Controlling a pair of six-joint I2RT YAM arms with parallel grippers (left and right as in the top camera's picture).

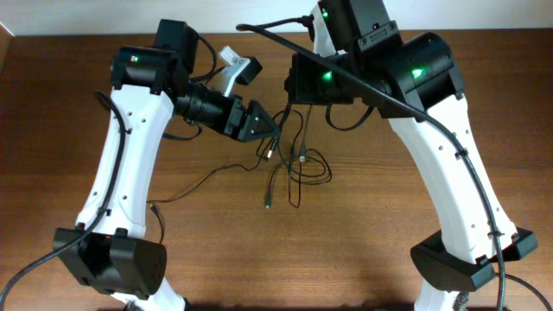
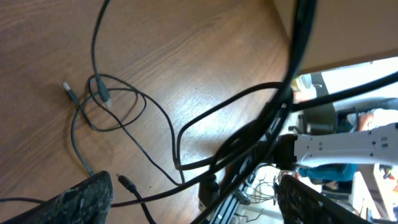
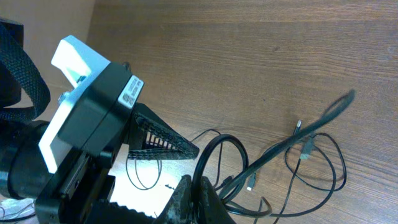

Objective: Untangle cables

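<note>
The cables lie loose near the middle of the table, and one thin strand trails off toward the left edge. The left gripper hangs just beside them, on their left side, with its jaws spread wide and strands of the cables between them. In its wrist view some strands rise off the wood and pass between its fingers. The right gripper is closed tight, and a strand of the cables rises from the table up to its tips, where it appears to be pinched. From above this gripper is hidden under its own arm.
</note>
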